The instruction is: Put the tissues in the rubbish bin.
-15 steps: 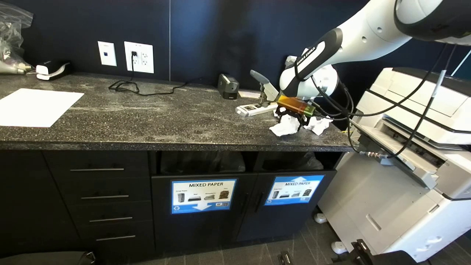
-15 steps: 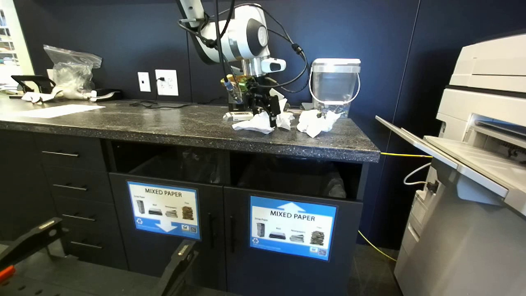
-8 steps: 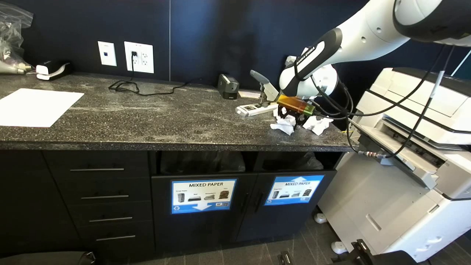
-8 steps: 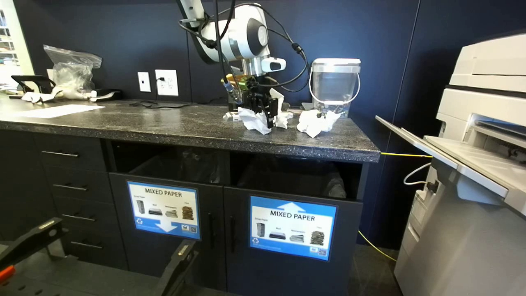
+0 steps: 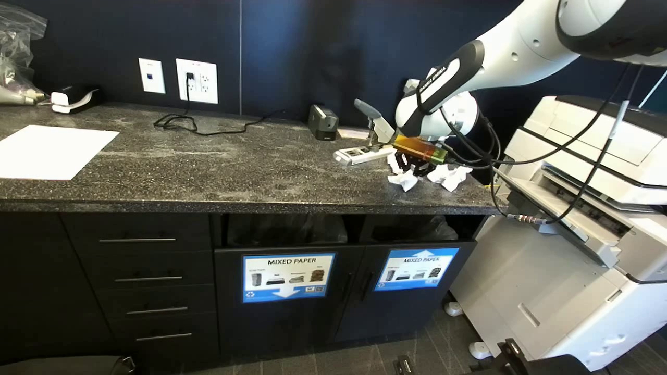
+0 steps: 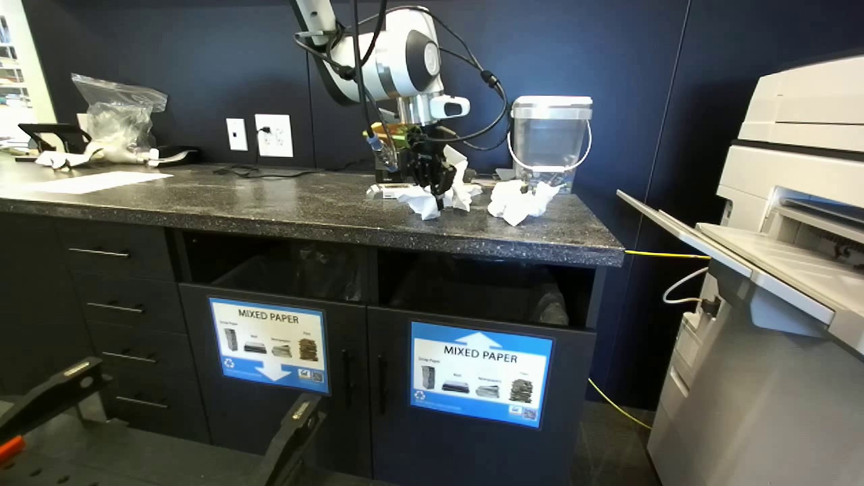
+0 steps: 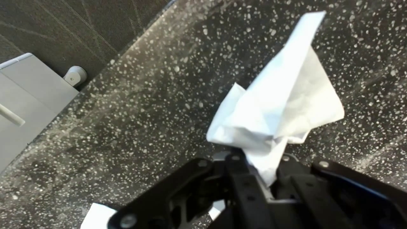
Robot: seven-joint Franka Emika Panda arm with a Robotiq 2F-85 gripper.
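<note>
Pinching tissue A (image 7: 273, 108) by its narrow tail, the gripper (image 7: 261, 157) points down over the countertop (image 5: 234, 166). The jaws stand close together with tissue A between them; no wide gap shows. In the wrist view the long axis of tissue A runs upward from the pinch, leaning right, at a slant to the countertop edge. Whether its folds touch the countertop cannot be determined.

Governing relation: the rubbish bin (image 6: 486, 442), taken as the compartment whose label (image 6: 482, 373) carries the upward arrow, lies below the countertop, its slot forward of tissue A. In both exterior views the gripper stands roughly over the rubbish bin, set back from the front edge.

Path, by judgement: lift, advance beyond the front edge, descend past it, then feed tissue A inward through the slot. Little sideways travel should be needed. A straight descent would only press tissue A on the countertop. Loose folds may catch on the edge; allow clearance.

Remaining work: tissue B (image 6: 521, 201) rests on the countertop, beside the gripper on the printer (image 5: 573, 239) side. Tissue C (image 6: 462, 198) appears to lie behind the gripper, partly hidden. Leave both until tissue A is deposited.
</note>
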